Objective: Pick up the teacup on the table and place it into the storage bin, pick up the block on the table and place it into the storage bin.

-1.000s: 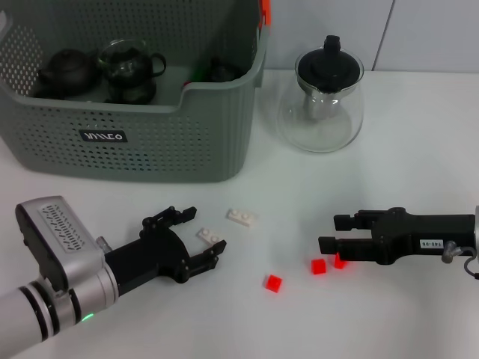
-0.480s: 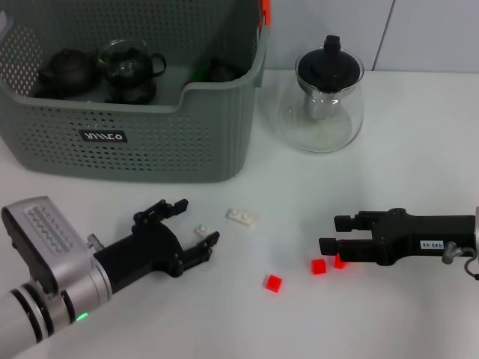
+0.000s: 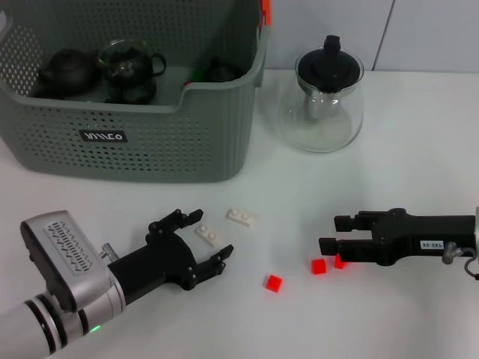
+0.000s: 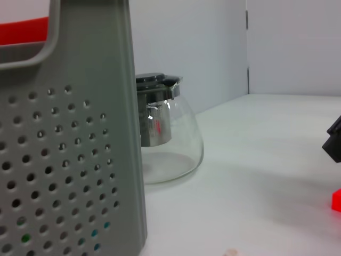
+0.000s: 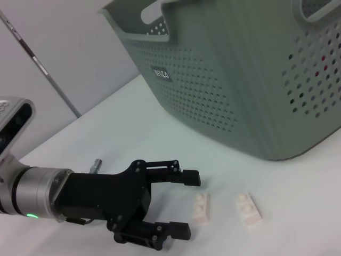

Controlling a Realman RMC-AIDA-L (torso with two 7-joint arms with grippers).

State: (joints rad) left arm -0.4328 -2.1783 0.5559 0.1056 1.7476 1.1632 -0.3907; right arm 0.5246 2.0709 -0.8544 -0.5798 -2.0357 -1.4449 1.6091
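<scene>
Left tool (image 3: 206, 239), far left and low over the white tabletop (image 3: 404, 179): fingers spread wide, gripping nothing, one white block (image 3: 210, 235) lying between the open fingertips. Second white block (image 3: 242, 218) just beside it, toward the bin, apart from the tool.

Behind, grey-green storage bin (image 3: 150, 142) with perforated walls: dark teapot (image 3: 67, 71), glass teacup (image 3: 126, 63) on a dark stand, another dark piece (image 3: 218, 71) near its right wall.

Right of the bin, clear glass teapot (image 3: 322, 101) with black lid, upright.

Small red block (image 3: 272, 283) alone on the tabletop, two more red blocks (image 3: 319, 266) at the right tool (image 3: 329, 233) tips: fingers parted, holding nothing.
</scene>
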